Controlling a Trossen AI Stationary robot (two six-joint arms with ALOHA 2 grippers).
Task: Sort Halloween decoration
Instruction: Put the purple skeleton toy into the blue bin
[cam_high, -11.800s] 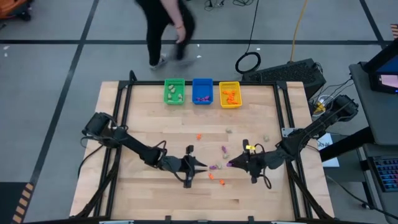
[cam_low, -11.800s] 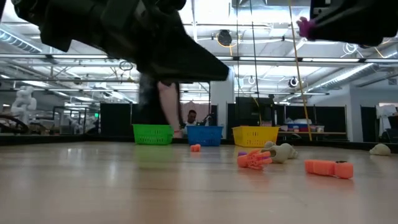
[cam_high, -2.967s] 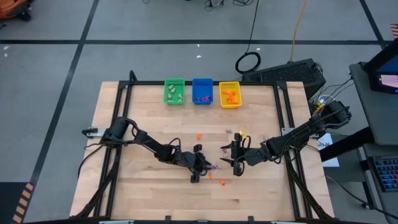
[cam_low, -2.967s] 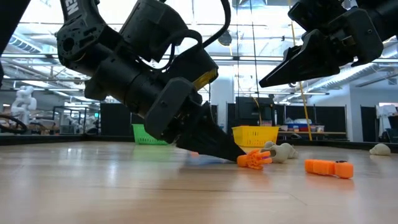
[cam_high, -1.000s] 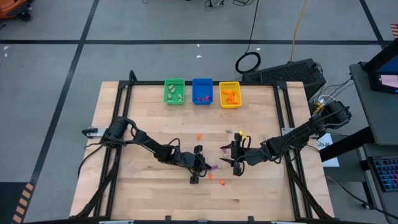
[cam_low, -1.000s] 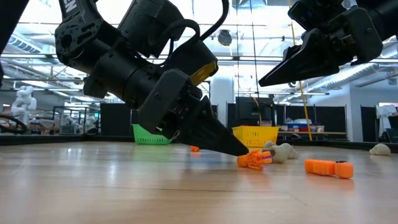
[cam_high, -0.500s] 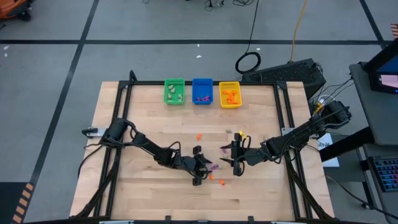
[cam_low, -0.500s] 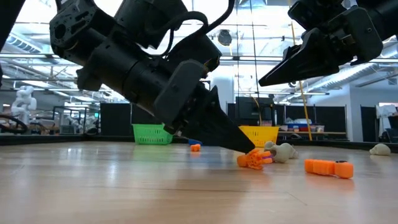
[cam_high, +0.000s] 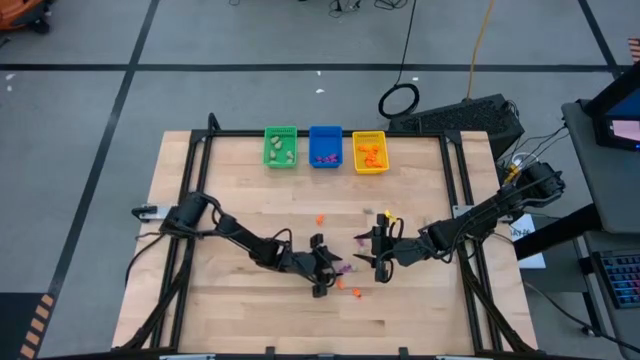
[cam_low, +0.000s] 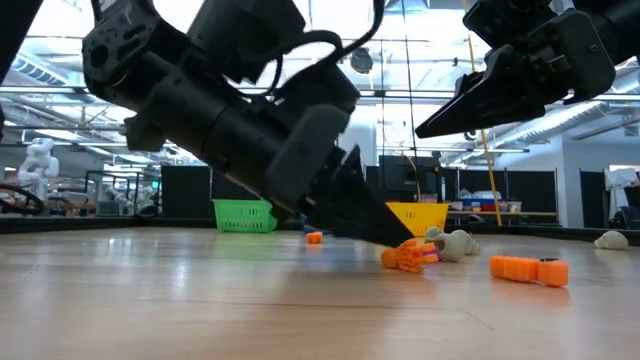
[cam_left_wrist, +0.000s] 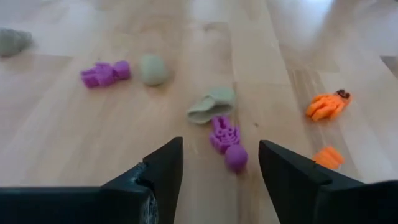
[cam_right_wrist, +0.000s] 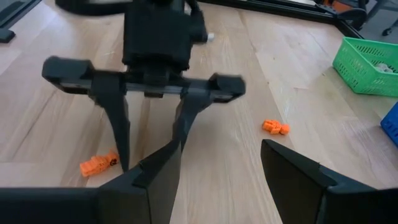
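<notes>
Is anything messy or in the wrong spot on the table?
Yes. Tiny orange, purple and beige plastic trinkets lie scattered on the wooden table instead of in the small green, blue and yellow bins at the far edge. A purple skeleton trinket lies flat just ahead of the left gripper, whose jaws are open.

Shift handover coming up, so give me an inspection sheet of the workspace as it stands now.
Surface: wooden table, black-framed.
Job's things: loose trinkets mid-table; purple trinket between the left gripper's fingers; more sorted in the green bin, blue bin and yellow bin.
Clutter: nothing seen.
Grippers: left gripper open, low over the purple trinket; right gripper open, empty, raised nearby.
Cables: coiled cable on the floor.
Surroundings: grey floor, desk at right.
</notes>
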